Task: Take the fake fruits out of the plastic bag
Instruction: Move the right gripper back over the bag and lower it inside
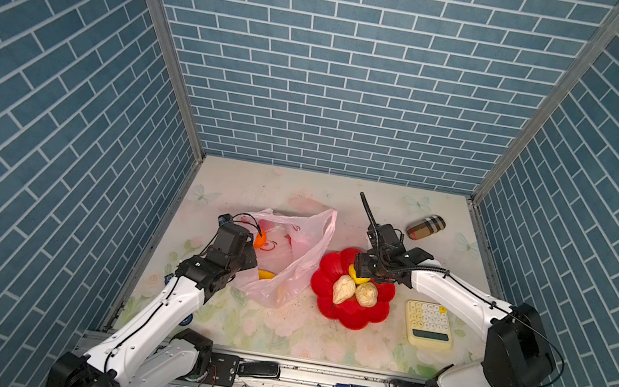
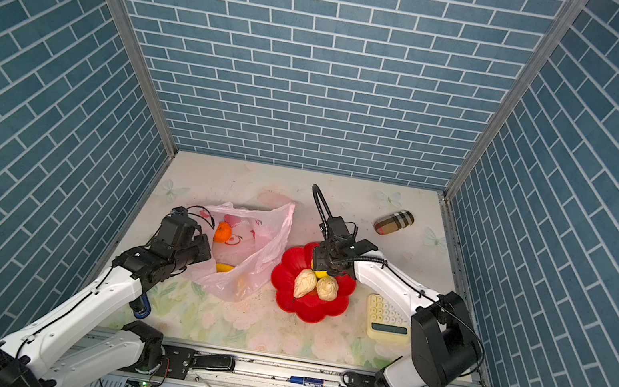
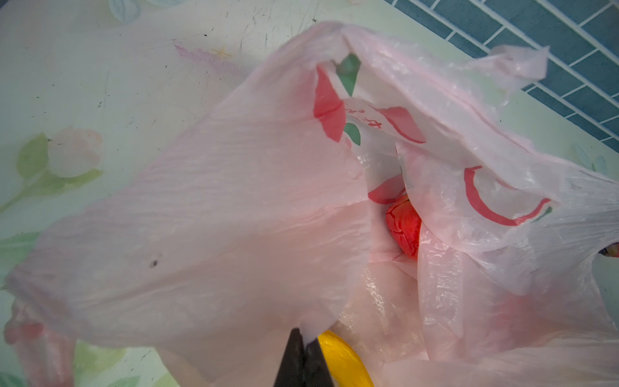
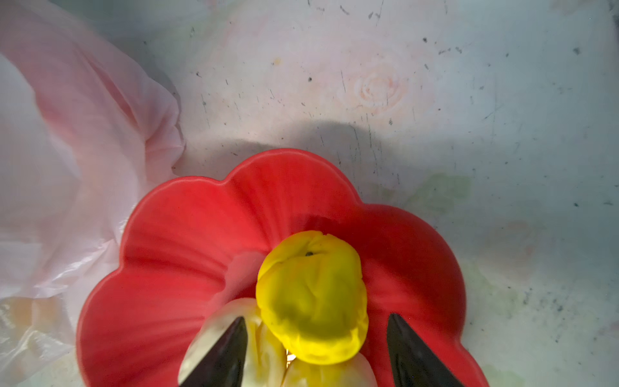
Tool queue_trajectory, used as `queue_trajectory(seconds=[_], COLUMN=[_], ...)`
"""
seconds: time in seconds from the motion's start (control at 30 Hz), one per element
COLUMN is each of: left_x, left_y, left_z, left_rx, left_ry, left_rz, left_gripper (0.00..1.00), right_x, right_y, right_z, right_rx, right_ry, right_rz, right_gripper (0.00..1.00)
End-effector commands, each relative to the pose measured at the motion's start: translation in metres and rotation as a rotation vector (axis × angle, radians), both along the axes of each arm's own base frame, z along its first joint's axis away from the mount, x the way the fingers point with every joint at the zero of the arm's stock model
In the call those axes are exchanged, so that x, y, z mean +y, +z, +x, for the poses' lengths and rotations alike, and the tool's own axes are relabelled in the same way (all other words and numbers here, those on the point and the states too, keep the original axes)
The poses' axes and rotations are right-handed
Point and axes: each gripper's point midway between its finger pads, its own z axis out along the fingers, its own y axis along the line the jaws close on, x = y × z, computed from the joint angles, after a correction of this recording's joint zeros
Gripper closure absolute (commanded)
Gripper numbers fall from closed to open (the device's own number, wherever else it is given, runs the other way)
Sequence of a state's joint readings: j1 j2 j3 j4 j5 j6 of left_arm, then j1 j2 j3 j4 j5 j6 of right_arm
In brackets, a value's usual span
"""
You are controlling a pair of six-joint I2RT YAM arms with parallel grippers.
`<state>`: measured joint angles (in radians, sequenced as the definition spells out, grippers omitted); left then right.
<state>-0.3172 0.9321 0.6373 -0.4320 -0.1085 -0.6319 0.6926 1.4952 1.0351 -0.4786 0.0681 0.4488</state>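
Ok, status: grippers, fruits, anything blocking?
Left gripper shut on plastic bag. Right gripper open over yellow lump in red dish. Wrinkled red one, banana in bag, folds partly covering.

Two matching arms on show: the left white-shelled arm [image 1: 173, 299] and the right white-shelled arm [image 1: 452, 293]. Each has bulky black joint housings [image 1: 514, 353] and thin black cables clipped along the shell. There's a ribbed black hose [image 1: 367, 210] at the right wrist. The left gripper [image 3: 303, 338] and right gripper [image 4: 315, 321] have matte black, wedge-tipped jaws.

Top views overhead — wrists close, left one at plastic bag [image 3: 201, 217].
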Motion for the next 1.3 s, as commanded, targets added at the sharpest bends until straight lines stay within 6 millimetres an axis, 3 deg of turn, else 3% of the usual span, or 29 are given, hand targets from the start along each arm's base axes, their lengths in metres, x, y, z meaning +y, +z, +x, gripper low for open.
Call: queue_trajectory(seconds=[0.0, 0.2, 0.33, 0.47, 0.67, 0.87, 1.1, 1.27], left_x=[0.002, 0.008, 0.015, 0.017, 0.018, 0.020, 0.021, 0.019], left_y=[-0.010, -0.023, -0.033, -0.036, -0.044, -0.052, -0.045, -0.031], left_z=[-0.004, -0.013, -0.018, -0.019, -0.023, -0.028, -0.026, -0.019], left_rx=[0.038, 0.082, 0.100, 0.094, 0.101, 0.092, 0.058, 0.034], left_ry=[-0.017, -0.011, 0.019, 0.040, 0.053, 0.088, 0.114, 0.110], left_rz=[0.025, 0.052, 0.076, 0.071, 0.057, 0.025, 0.001, -0.004], left_gripper=[0.93, 0.93, 0.94, 0.93, 0.94, 0.94, 0.95, 0.95], right_x=[-0.006, 0.008, 0.050, 0.109, 0.200, 0.266, 0.294, 0.309], right_y=[0.035, 0.101, 0.146, 0.163, 0.149, 0.106, 0.055, 0.030], right_z=[-0.002, -0.016, -0.035, -0.050, -0.061, -0.057, -0.046, -0.036], right_rx=[-0.038, -0.162, -0.262, -0.277, -0.208, -0.082, -0.010, -0.023], right_ry=[-0.028, 0.025, 0.135, 0.254, 0.390, 0.426, 0.425, 0.422], right_rz=[0.019, 0.055, 0.094, 0.224, 0.362, 0.438, 0.392, 0.379], right_gripper=[0.34, 0.37, 0.38, 0.39, 0.40, 0.44, 0.45, 0.43])
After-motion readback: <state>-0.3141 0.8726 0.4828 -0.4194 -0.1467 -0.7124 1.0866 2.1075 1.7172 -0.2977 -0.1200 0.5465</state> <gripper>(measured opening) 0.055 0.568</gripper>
